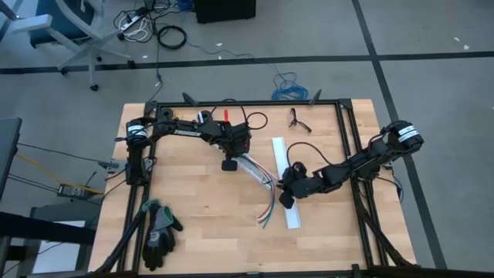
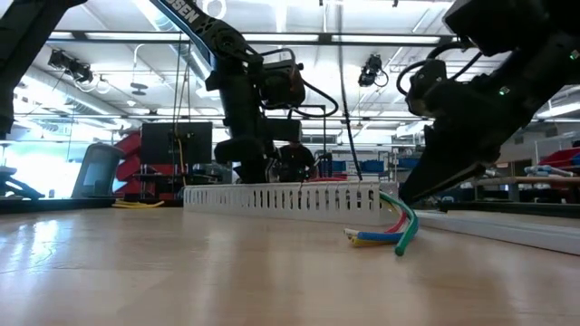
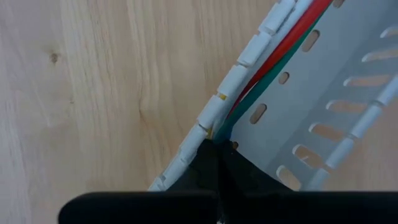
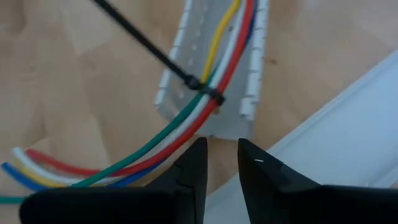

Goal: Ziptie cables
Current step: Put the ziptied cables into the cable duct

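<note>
The cables (image 4: 186, 118), coloured wires in red, green, white, yellow and blue, lie along a white slotted duct (image 1: 255, 171) at mid-table. Their loose ends (image 1: 266, 210) curve out of its near end onto the wood. A black zip tie (image 4: 202, 86) is looped around the bundle near the duct's end, its tail slanting away. My left gripper (image 1: 230, 164) is shut partway along the duct. My right gripper (image 4: 222, 158) stands open just off the duct's near end, above the cables, with nothing between its fingers. My left gripper comes steeply from above and is shut on the cables' far end (image 3: 222, 132) inside the duct. The red and green wires run straight out from the fingertips (image 3: 214, 163) along the duct floor. The fingers themselves hide the place of contact.
A long flat white strip (image 1: 287, 181) lies beside the duct, under my right gripper. Black gloves (image 1: 158, 232) lie at the near left. A small dark object (image 1: 298, 120) sits near the far edge. A black frame (image 1: 343, 123) borders the table.
</note>
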### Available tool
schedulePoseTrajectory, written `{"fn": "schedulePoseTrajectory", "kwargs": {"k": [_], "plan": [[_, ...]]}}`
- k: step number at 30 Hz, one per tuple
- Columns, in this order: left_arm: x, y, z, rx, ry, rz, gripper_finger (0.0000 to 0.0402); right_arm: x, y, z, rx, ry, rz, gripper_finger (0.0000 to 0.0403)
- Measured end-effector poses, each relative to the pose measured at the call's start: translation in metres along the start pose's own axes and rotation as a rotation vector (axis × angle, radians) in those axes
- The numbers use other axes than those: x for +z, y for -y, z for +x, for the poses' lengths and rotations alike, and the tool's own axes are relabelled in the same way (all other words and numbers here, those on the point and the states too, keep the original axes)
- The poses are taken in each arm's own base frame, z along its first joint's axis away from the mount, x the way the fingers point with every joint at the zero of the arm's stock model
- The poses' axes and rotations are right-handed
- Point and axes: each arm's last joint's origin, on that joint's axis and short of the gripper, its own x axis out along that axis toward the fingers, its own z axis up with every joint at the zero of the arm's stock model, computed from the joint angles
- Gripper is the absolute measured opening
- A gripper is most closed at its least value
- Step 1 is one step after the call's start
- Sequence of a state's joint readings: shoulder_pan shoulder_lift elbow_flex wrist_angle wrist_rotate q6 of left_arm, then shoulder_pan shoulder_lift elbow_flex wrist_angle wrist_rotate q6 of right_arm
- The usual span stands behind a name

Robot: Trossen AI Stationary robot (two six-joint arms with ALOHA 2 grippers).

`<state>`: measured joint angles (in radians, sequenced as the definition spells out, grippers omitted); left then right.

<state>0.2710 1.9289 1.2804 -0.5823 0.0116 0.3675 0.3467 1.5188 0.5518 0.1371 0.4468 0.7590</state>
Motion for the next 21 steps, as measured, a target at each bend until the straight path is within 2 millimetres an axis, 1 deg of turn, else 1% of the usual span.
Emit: {"fn": "schedulePoseTrajectory", "kwargs": {"k": [9, 14, 16, 20, 21], "plan": [[0.0, 0.0, 0.0, 0.0, 0.0, -0.001, 0.0001, 0.008, 0.01, 0.005, -0.062, 0.029, -0.022, 0.0075], [0.0, 0.0, 0.0, 0.0, 0.001, -0.001, 0.0001, 0.014, 0.015, 0.009, -0.043, 0.019, -0.024, 0.007], [0.0, 0.0, 0.0, 0.001, 0.003, -0.001, 0.0001, 0.017, 0.017, 0.01, -0.033, 0.019, -0.033, 0.0058], [0.0, 0.0, 0.0, 0.001, 0.002, -0.002, 0.0001, 0.021, 0.019, 0.011, -0.027, 0.034, -0.072, 0.0014], [0.0, 0.0, 0.0, 0.0, 0.001, -0.002, 0.0001, 0.022, 0.019, 0.012, -0.029, 0.035, -0.076, 0.0009]]}}
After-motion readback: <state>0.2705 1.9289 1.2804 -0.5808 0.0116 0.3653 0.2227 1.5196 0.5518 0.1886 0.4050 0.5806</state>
